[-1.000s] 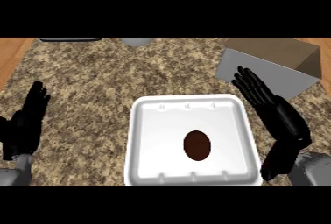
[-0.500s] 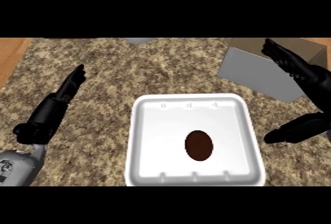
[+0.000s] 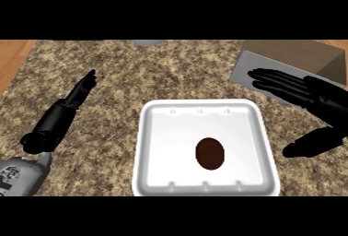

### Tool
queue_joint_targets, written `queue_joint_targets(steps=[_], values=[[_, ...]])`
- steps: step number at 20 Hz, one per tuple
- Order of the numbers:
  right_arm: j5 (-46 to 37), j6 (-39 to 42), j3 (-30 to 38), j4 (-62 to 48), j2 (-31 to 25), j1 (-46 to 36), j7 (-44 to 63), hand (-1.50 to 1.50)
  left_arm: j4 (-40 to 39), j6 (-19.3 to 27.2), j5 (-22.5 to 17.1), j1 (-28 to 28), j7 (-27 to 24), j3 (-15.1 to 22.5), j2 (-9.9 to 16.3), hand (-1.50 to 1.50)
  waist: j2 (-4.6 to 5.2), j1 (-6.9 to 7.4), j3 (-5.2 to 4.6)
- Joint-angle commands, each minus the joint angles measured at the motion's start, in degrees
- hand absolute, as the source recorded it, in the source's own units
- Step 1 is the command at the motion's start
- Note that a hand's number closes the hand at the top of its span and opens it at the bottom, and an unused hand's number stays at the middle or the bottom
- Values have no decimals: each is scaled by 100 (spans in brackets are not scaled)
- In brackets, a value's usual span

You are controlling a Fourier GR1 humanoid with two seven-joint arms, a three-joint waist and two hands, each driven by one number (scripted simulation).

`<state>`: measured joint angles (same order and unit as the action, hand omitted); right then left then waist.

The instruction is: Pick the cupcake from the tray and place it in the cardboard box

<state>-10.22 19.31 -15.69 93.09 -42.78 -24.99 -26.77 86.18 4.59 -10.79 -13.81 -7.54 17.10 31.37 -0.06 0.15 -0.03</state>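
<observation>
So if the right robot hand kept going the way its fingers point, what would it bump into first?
Probably the cardboard box: the right robot hand points left across its near corner, though how high it hovers is unclear.

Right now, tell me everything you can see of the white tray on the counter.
The white rectangular tray with rounded corners lies flat on the speckled stone counter, near the view's lower middle. It looks like smooth foam or plastic, with a raised rim around a shallow flat floor and small notches along its far and near walls. A dark brown oval cupcake sits on its floor, right of centre. Neither hand touches the tray: the open right hand is beyond its right edge, near the cardboard box.
</observation>
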Motion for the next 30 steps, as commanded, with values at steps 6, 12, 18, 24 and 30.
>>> queue_joint_targets(steps=[6,12,18,24,30], values=[[-1519,671,-1172,1233,-212,-103,1270,-150,-98,-208,101,-91,28,-146,-41,0,-6,-21,-2],[-2164,1287,-1705,2232,194,-59,2805,-150,169,-199,220,42,258,-226,-111,0,-14,-25,-1],[-2676,1906,-2378,2144,1175,-109,4013,-150,227,-260,424,110,284,-238,-300,0,-3,20,1],[-3214,2066,-2466,2150,1514,392,3971,-150,16,-366,730,67,119,-418,-673,0,5,-16,3],[-4031,1898,-2430,2089,1598,586,3809,-150,7,-781,776,146,126,-785,-627,0,4,-14,4]])
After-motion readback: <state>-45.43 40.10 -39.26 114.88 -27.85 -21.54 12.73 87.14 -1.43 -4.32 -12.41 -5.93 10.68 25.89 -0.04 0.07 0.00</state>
